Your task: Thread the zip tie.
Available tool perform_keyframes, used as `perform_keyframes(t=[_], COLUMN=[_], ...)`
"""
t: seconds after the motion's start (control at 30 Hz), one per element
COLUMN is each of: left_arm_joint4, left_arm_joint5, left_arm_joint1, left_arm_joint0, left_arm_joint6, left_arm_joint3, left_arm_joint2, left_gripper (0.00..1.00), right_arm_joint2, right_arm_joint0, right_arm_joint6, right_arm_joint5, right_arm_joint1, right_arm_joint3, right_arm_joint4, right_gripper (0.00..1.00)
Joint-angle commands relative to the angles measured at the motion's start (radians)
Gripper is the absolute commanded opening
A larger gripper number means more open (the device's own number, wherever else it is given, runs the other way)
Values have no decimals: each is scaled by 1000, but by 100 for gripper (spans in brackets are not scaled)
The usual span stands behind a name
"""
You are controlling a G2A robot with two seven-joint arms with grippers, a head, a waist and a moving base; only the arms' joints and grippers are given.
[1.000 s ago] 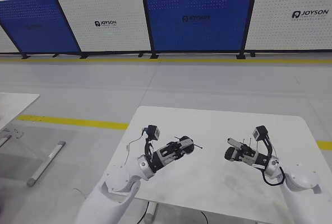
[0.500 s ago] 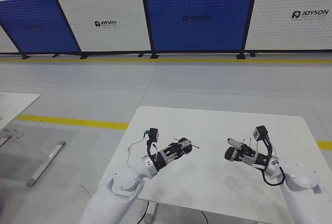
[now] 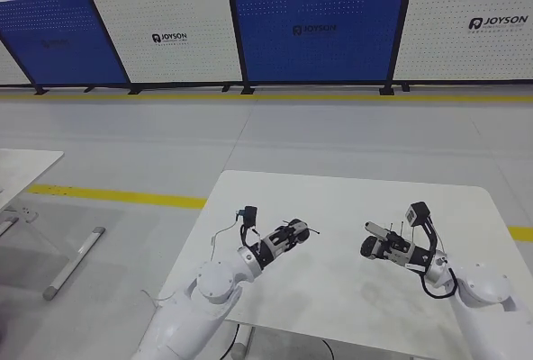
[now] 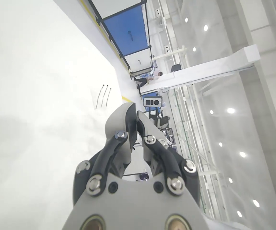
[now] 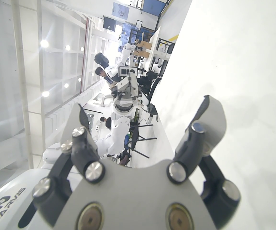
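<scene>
The left gripper [image 4: 136,118] hangs over the white table [image 4: 32,60] with its fingertips pressed together. Three thin black zip ties [image 4: 103,96] lie side by side on the table, near its edge, apart from the gripper.

A: Floor?
B: Pale grey floor [image 3: 158,135]. A yellow line [image 3: 113,194] crosses it, and another runs along the far wall.
A: The wall itself?
B: Panels [image 3: 316,40], blue and white by turns, in dark frames.
A: Furniture?
B: White table [image 3: 338,193] with rounded corners. A second table [image 3: 10,171] stands well apart.
A: Light?
B: Round ceiling lights [image 4: 231,110], bright. A white beam [image 4: 212,65] is near them. White shelving [image 5: 63,39] runs along one side.
</scene>
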Motion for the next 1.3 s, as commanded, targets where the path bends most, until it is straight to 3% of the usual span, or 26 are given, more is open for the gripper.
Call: perform_keyframes(t=[0.0, 0.1, 0.47, 0.63, 0.77, 0.9, 1.0, 1.27], left_arm_joint4=[7, 45, 44, -36, -74, -100, -135, -135], left_arm_joint5=[-5, -4, -5, -59, -130, -161, -163, -163], left_arm_joint1=[-4, -3, -3, 5, 21, 31, 34, 34], left_arm_joint0=[-22, -39, -39, -14, 43, 74, 74, 74], left_arm_joint6=[9, -13, -13, -116, -184, -244, -294, -294], left_arm_joint3=[46, 80, 79, 81, 69, 72, 83, 83], left_arm_joint2=[19, 35, 35, 8, -51, -79, -84, -84], left_gripper=[0, 0, 0, 0, 0, 0, 0, 0], right_arm_joint2=[0, 0, 0, 0, 0, 0, 0, 0], right_arm_joint0=[0, 0, 0, 0, 0, 0, 0, 0], right_arm_joint6=[0, 0, 0, 0, 0, 0, 0, 0], right_arm_joint5=[0, 0, 0, 0, 0, 0, 0, 0], right_arm_joint1=[0, 0, 0, 0, 0, 0, 0, 0], right_arm_joint3=[0, 0, 0, 0, 0, 0, 0, 0], right_arm_joint4=[0, 0, 0, 0, 0, 0, 0, 0], right_gripper=[100, 100, 100, 100, 100, 100, 100, 100])
